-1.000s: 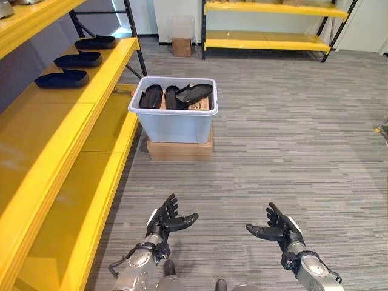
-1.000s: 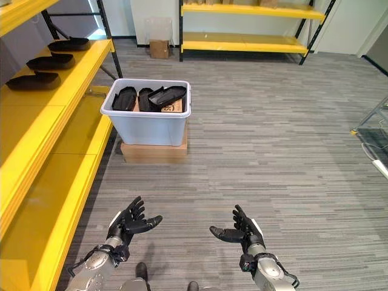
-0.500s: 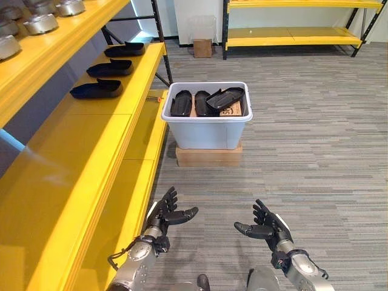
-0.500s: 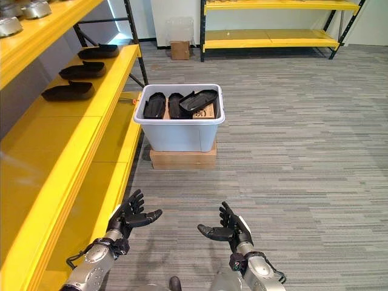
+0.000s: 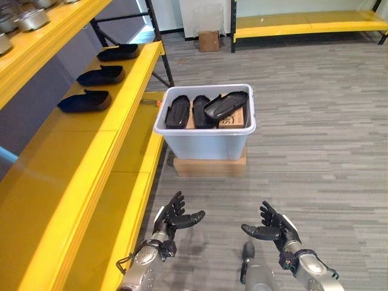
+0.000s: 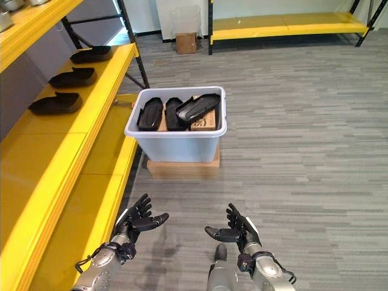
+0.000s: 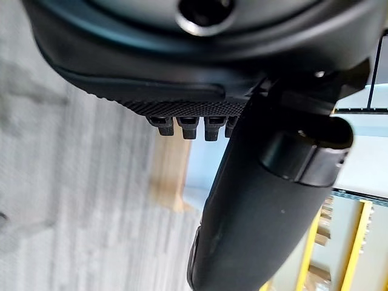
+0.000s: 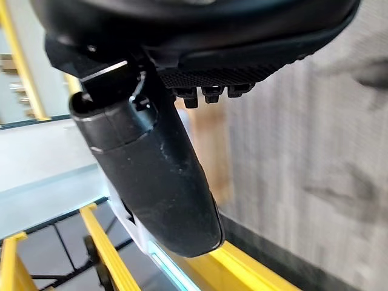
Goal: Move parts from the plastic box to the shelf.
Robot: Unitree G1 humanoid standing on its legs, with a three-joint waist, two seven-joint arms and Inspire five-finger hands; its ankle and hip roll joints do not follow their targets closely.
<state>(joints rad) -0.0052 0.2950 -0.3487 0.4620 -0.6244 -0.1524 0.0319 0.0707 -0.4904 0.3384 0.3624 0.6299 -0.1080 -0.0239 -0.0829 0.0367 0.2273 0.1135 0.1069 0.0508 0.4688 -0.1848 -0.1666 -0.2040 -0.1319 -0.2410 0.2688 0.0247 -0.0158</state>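
A pale grey plastic box (image 5: pixel 206 142) stands on a cardboard block (image 5: pixel 209 166) on the floor ahead. Inside lie three black oblong parts (image 5: pixel 178 111), the rightmost one (image 5: pixel 225 104) tilted on the one beside it, over a brown carton. Three more black parts (image 5: pixel 83 100) rest in a row on the yellow shelf (image 5: pixel 91 157) to my left. My left hand (image 5: pixel 172 217) and right hand (image 5: pixel 273 230) hover well above the carpet, short of the box, both open, palms facing each other and holding nothing.
The long yellow shelf unit (image 6: pixel 73 176) runs along my left, with metal pieces (image 5: pixel 27 18) on its upper level. Another yellow rack (image 5: pixel 309 21) stands at the far wall, with a small cardboard box (image 5: pixel 209 40) near it. Grey carpet spreads to the right.
The camera has moved, so the box and shelf sit differently in view. Both hands stay open and at about waist height in much the same pose.
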